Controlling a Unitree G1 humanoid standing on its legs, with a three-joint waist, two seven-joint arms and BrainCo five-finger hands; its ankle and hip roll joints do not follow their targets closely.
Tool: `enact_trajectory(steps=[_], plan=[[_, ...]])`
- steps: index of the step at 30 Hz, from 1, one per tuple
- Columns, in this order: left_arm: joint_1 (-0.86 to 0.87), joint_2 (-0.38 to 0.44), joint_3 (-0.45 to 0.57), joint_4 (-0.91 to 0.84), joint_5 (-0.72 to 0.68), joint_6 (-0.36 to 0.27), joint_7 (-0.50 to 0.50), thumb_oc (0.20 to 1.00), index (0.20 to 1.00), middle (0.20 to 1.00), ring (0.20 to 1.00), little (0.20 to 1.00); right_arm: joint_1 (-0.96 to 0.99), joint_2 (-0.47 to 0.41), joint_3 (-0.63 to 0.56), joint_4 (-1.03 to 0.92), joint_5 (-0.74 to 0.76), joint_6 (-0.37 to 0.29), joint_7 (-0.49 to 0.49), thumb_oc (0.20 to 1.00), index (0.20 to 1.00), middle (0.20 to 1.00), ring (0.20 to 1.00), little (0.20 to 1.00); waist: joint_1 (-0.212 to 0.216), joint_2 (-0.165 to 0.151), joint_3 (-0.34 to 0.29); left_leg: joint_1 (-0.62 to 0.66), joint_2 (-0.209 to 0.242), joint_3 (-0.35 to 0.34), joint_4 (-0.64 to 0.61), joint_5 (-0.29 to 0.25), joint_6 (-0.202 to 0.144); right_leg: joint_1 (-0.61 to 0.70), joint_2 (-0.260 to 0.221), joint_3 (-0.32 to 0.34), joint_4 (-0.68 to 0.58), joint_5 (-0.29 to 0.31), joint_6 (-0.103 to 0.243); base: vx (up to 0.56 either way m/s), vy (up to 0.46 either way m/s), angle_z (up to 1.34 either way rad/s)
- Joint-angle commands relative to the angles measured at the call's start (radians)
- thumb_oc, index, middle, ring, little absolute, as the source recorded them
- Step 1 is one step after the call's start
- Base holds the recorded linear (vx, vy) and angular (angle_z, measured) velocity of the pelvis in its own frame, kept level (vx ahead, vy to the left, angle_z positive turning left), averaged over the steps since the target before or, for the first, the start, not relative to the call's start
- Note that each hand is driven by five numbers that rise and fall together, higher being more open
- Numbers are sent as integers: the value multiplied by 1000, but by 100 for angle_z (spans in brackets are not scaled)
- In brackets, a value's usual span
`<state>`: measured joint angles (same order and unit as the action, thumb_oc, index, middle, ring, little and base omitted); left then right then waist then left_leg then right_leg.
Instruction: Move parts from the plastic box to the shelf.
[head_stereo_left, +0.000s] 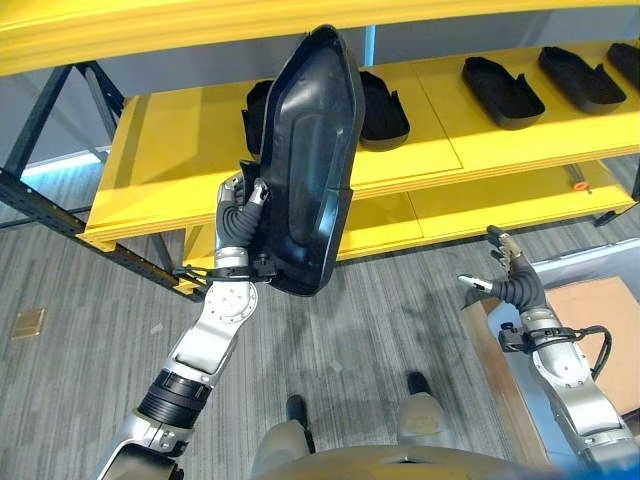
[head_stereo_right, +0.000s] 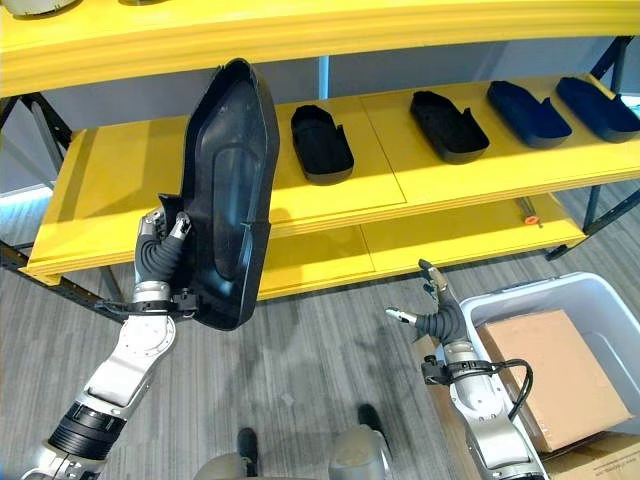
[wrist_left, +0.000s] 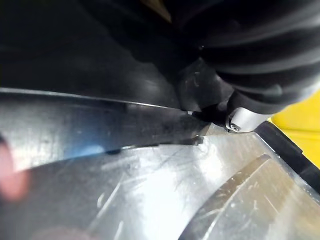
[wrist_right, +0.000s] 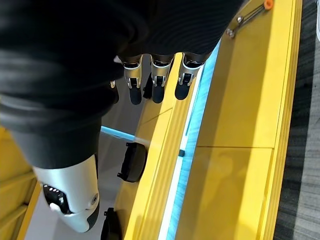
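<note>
My left hand (head_stereo_left: 243, 215) is shut on the edge of a large black moulded part (head_stereo_left: 310, 150). It holds the part upright in front of the yellow shelf (head_stereo_left: 160, 150), near its left half. The left wrist view shows the part's glossy surface (wrist_left: 100, 130) close up. Several smaller black parts (head_stereo_left: 503, 92) lie in a row on the shelf's middle board. My right hand (head_stereo_right: 435, 315) hangs open, holding nothing, low at the right beside the grey plastic box (head_stereo_right: 560, 290). Its straight fingers (wrist_right: 155, 80) point towards the shelf.
A brown cardboard piece (head_stereo_right: 545, 375) lies inside the box. A small orange-tipped tool (head_stereo_right: 528, 214) rests on the lower yellow board. The shelf's dark steel frame (head_stereo_left: 45, 215) runs down at the left. A small tan tile (head_stereo_left: 27, 322) lies on the grey floor.
</note>
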<state>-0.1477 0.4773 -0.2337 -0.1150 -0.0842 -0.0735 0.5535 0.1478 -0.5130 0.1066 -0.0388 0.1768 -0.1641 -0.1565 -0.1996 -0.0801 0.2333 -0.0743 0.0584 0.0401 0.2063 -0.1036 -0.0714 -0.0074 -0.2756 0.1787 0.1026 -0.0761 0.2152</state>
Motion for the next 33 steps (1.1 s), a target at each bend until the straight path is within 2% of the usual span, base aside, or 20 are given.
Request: enact_trajectory(steps=[1,4,6,7,8,9,11,13,14,18,21,26,30,32,33], plan=[[29,-22,78,-95,70,-78,-13,200,200,200,200,200,-36,-32,-6,-58,17,-49,10,1000,1000,1000,1000,1000,2,19,-17,71,-29,97,-23,-112,95,-61,36,-60,-109,172,-13,49,197,-15],[61,-13,89,-102,89,-93,-23,200,200,200,200,200,-63,-17,11,-44,9,-61,20,1000,1000,1000,1000,1000,35,8,-2,102,-39,148,-49,-114,107,-101,31,-158,-114,238,-7,18,156,-31],[78,-10,97,-107,97,-105,-32,200,200,200,200,200,-70,-10,15,-38,14,-67,23,1000,1000,1000,1000,1000,42,8,-1,110,-42,159,-64,-109,112,-117,46,-175,-94,235,-9,5,131,-72],[88,-13,98,-117,94,-98,-42,200,200,200,200,200,-68,-10,16,-37,17,-72,24,1000,1000,1000,1000,1000,42,15,-4,118,-45,162,-83,-102,121,-121,93,-166,-42,187,-18,6,146,-67],[90,-14,100,-120,94,-94,-45,200,200,200,200,200,-67,-10,15,-37,18,-74,25,1000,1000,1000,1000,1000,42,13,-8,114,-48,165,-91,-92,122,-126,105,-162,-28,175,-22,6,211,-44],[84,-21,93,-117,85,-83,-41,200,200,200,200,200,-63,-14,15,-39,17,-78,31,1000,1000,1000,1000,1000,45,23,-15,109,-57,159,-109,-76,133,-115,175,-181,31,98,-49,-14,160,-19],[75,-21,90,-111,68,-77,-40,200,200,200,200,200,-64,-17,20,-38,15,-83,33,1000,1000,1000,1000,1000,47,27,-22,100,-67,160,-127,-59,141,-122,220,-190,74,60,-76,-20,154,-9],[37,-29,74,-87,48,-68,-37,200,200,200,200,200,-61,-27,29,-39,-4,-89,19,1000,1000,1000,1000,1000,39,28,-29,95,-97,140,-156,-38,146,-111,296,-174,87,13,-115,4,114,-11],[19,-33,64,-79,42,-62,-39,200,200,200,200,200,-61,-32,29,-39,-5,-87,8,1000,1000,1000,1000,1000,31,27,-31,94,-112,126,-164,-32,149,-106,324,-151,74,10,-125,12,59,-17],[-51,-58,14,-46,46,-51,-66,200,200,200,200,200,-76,-28,30,-5,-1,-85,-52,1000,1000,1000,1000,1000,1,31,-33,96,-158,61,-185,-26,166,-93,382,-63,27,25,-145,6,-14,36],[-48,-64,2,-42,54,-68,-77,200,200,200,200,200,-63,-20,22,-10,3,-75,-68,1000,1000,1000,1000,1000,-2,32,-35,112,-161,49,-189,-26,169,-72,385,-56,18,28,-148,68,-93,42],[-51,-70,-12,-54,70,-40,-67,200,200,200,200,200,-32,-14,15,-19,-34,-88,-76,1000,1000,1000,1000,1000,-18,33,-47,129,-157,57,-151,-53,167,-32,372,-53,-5,28,-152,97,-134,10],[-78,-67,-13,-37,70,-37,-42,200,200,200,200,200,-42,-20,20,-1,-47,-93,-84,1000,1000,1000,1000,1000,-30,33,-46,106,-154,85,-40,-104,163,-29,355,-54,7,18,-161,44,-110,2],[-102,-65,-10,-24,55,-31,-20,200,200,200,200,200,-67,-38,24,22,-59,-97,-80,1000,1000,1000,1000,1000,-35,27,-26,35,-153,114,164,-164,159,-26,325,-60,55,-8,-185,47,-117,11],[-116,-67,-10,-18,54,-39,-11,200,200,200,200,200,-72,-46,23,27,-58,-104,-76,1000,1000,1000,1000,1000,-39,22,-18,-2,-146,120,265,-139,149,-22,320,-56,65,-15,-195,37,-86,8]])
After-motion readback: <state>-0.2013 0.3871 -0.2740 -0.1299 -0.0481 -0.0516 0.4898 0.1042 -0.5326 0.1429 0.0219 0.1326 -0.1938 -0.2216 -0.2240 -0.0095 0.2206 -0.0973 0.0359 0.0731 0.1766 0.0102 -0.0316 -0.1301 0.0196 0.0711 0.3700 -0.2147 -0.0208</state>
